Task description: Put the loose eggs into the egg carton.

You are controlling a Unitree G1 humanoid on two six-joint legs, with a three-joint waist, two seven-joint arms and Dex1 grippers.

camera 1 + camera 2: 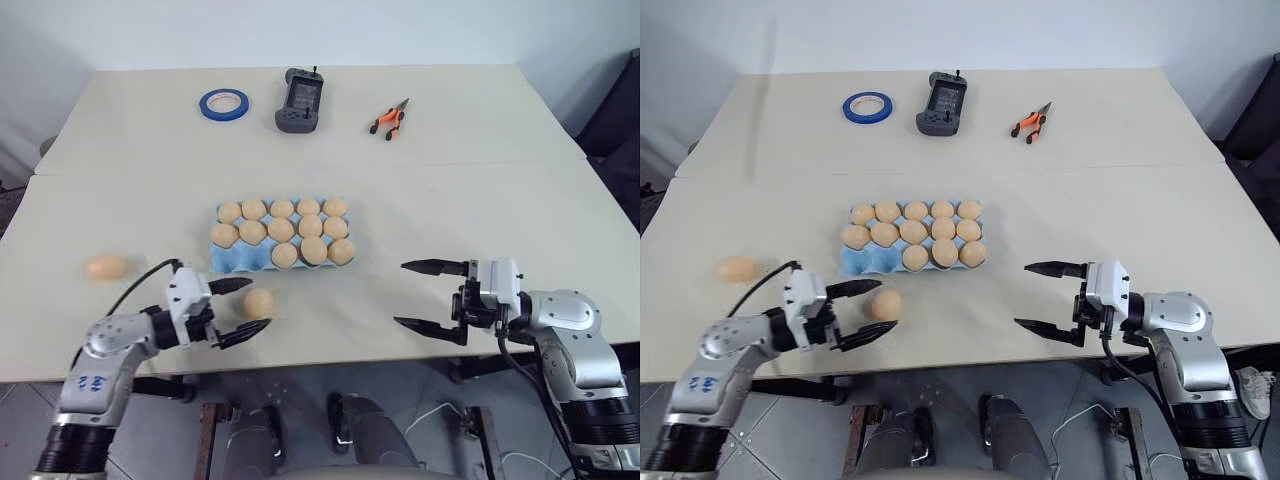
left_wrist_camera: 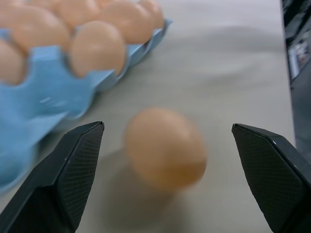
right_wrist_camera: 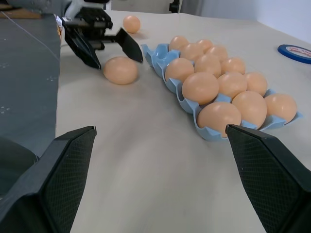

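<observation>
carton: the egg carton (image 1: 244, 258) sits mid-surface; count thirteen eggs in it, so two cups look free, both in the near row at its left end, roughly 7 o'clock of the tray

near egg: one of the loose eggs (image 1: 258, 302) lies just off the carton's near edge, about 6 o'clock from it; it's right between your left tool's fingers, not touching either as far as I can tell

far egg: the other loose egg (image 1: 106, 267) is off at 9 o'clock from the carton, well apart, alone on the surface (image 1: 400, 210)

left tool: the left tool (image 1: 240, 309) is spread wide around that near egg; nothing gripped yet

right tool: the right tool (image 1: 423, 296) is wide too, empty, hanging over bare surface at 4 o'clock from the carton

progress: mostly done I'd say; two eggs left, two cups left; you're lined up to close on the near one
</observation>
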